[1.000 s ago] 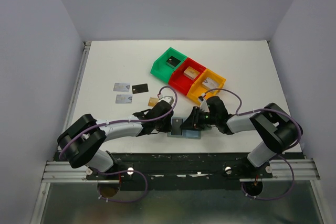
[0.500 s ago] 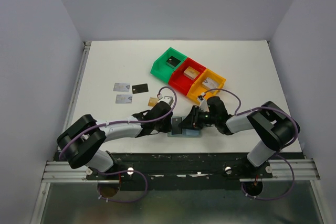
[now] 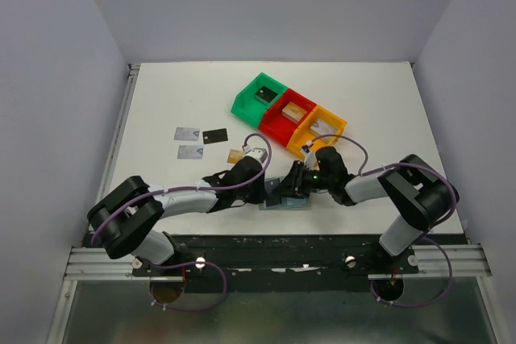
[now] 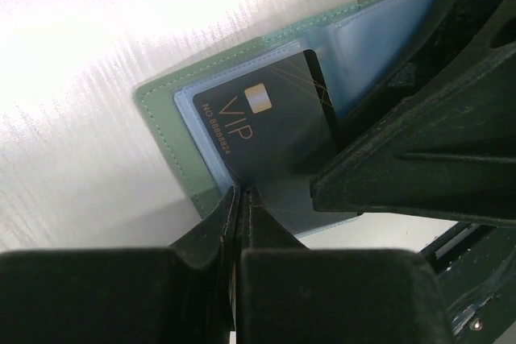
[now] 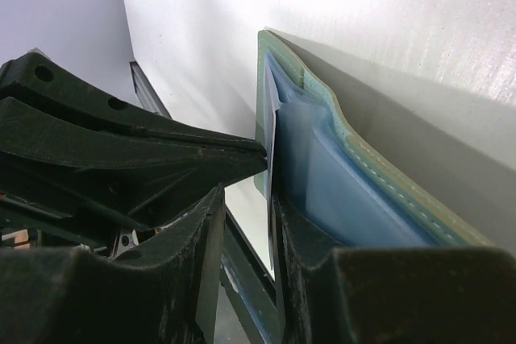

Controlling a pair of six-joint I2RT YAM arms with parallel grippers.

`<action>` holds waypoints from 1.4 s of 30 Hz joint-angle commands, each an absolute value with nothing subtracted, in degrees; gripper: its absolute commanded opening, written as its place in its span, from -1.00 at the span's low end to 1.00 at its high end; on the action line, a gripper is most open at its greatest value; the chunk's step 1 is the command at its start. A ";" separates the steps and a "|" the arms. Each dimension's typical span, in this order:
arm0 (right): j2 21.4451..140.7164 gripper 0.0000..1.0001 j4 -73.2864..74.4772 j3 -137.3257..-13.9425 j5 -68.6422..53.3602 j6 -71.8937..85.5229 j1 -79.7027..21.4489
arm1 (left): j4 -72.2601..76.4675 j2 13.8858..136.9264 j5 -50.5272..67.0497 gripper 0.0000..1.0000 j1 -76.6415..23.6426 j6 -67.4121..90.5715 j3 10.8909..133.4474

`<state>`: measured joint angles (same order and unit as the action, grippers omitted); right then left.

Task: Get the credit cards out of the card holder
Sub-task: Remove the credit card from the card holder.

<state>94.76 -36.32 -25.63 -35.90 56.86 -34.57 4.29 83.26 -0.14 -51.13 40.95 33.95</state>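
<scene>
Top external view: the card holder [image 3: 292, 202] lies at the lower centre of the frame on the white bench [image 3: 379, 94], with the left hand [image 3: 271, 191] and right hand [image 3: 296, 184] meeting over it from either side. Two silver-grey cards [image 3: 188, 134], a loose black card [image 3: 215, 135] and a tan card [image 3: 235, 155] lie to the upper left, apart from the green, red and orange bins [image 3: 288, 115]. Left wrist view: at bottom centre the left hand's fingertips are pinched together on the holder's edge beside a black VIP card [image 4: 274, 122], which is lodged in the holder's clear sleeve; the grip looks suited to keeping the holder still. Right wrist view: at lower centre the right hand's jaws, narrowly parted, stand around the black card's edge, apparently to draw it out of the holder. The card's thin edge shows between them.
</scene>
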 commanded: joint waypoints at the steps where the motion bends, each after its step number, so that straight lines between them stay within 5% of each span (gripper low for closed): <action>1: 96.24 -0.27 -36.04 -27.42 -37.79 55.64 -35.60 | 7.73 83.94 3.08 -0.89 -52.29 40.87 33.40; 28: 88.68 -0.48 -20.39 -29.79 -33.31 49.40 -36.39 | 3.43 78.57 -3.08 -0.66 -52.38 41.75 31.73; 42: 84.55 -0.47 -14.86 -30.06 -31.99 47.20 -36.39 | 4.04 82.35 -2.28 -1.00 -52.38 41.66 31.73</action>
<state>86.17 -17.21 -28.75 -33.23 48.86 -36.05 3.99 81.19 -1.50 -51.90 41.63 32.34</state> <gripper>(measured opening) 0.266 0.031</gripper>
